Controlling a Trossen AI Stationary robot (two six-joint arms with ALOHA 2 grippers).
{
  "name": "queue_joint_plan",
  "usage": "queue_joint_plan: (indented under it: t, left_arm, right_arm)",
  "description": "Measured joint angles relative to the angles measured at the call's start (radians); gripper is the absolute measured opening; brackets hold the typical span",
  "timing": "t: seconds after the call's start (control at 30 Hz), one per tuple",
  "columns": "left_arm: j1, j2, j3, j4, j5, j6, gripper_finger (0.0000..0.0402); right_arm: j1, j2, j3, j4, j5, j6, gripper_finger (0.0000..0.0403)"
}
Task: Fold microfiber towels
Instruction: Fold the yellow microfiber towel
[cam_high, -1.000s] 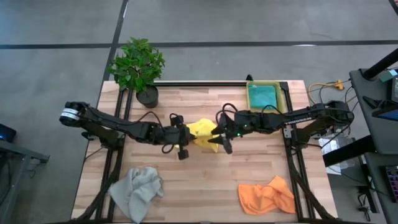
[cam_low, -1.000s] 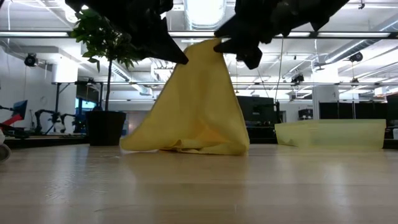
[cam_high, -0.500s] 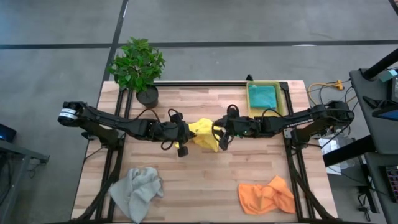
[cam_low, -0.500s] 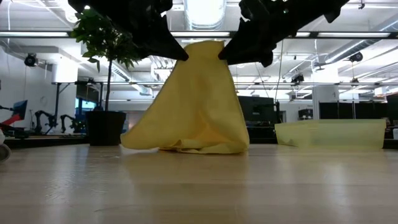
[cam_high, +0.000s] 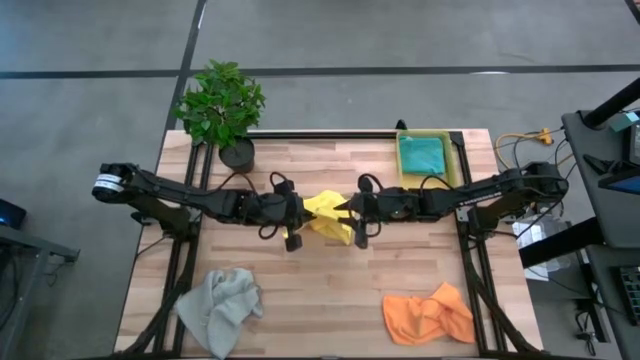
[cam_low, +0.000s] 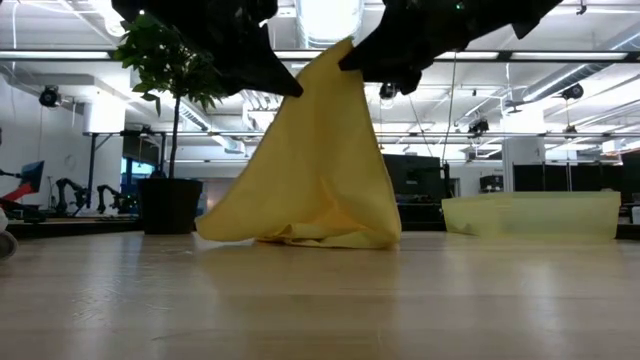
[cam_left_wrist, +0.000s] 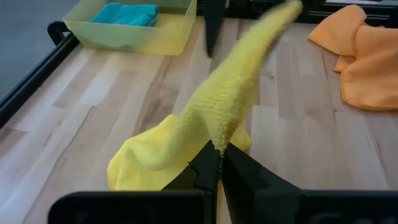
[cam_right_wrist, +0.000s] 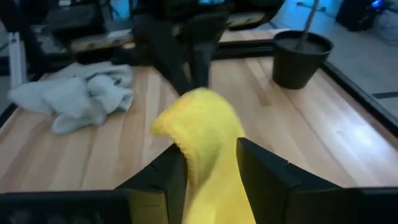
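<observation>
- While I monitor, the wooden table (cam_high: 320, 290) carries a potted plant (cam_high: 222, 108) at 11 o'clock and a yellow bin (cam_high: 428, 155) at 1 o'clock.
- Yellow towel (cam_low: 310, 170) hangs at table centre, lower edge resting on the wood.
- Left gripper (cam_left_wrist: 215, 163): pressed together on its top edge.
- Right gripper (cam_right_wrist: 208, 168): fingers straddle the towel's raised fold, closing on it.

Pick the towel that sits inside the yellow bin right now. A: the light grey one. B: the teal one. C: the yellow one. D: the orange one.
B: the teal towel lies in the yellow bin at the table's far right, while the orange towel and the grey towel lie on the near side of the table and the yellow towel hangs between the two grippers at the middle.
</observation>
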Motion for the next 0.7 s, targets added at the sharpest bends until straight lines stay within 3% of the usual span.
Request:
queue_joint_plan:
  t: [0.1, 0.23, 0.4, 0.6, 0.7]
  left_arm:
    - [0.002, 0.000, 0.000, 0.000, 0.007, 0.000, 0.0000]
    - [0.002, 0.000, 0.000, 0.000, 0.008, 0.000, 0.0000]
    - [0.004, 0.002, -0.001, 0.000, 0.002, 0.000, 0.0000]
    - [0.004, 0.027, -0.002, 0.007, -0.119, -0.012, 0.0000]
    - [0.005, 0.038, -0.002, 0.004, -0.128, -0.025, 0.0008]
  right_arm:
    - [-0.003, -0.003, 0.000, 0.006, 0.012, 0.027, 0.0097]
    - [-0.002, -0.003, 0.000, 0.004, -0.014, 0.049, 0.0023]
    - [-0.002, -0.010, 0.000, 0.005, -0.048, 0.116, 0.0009]
    - [-0.003, -0.050, 0.000, 0.003, -0.075, 0.174, 0.0008]
    - [-0.004, -0.079, 0.000, -0.001, -0.075, 0.195, 0.0008]
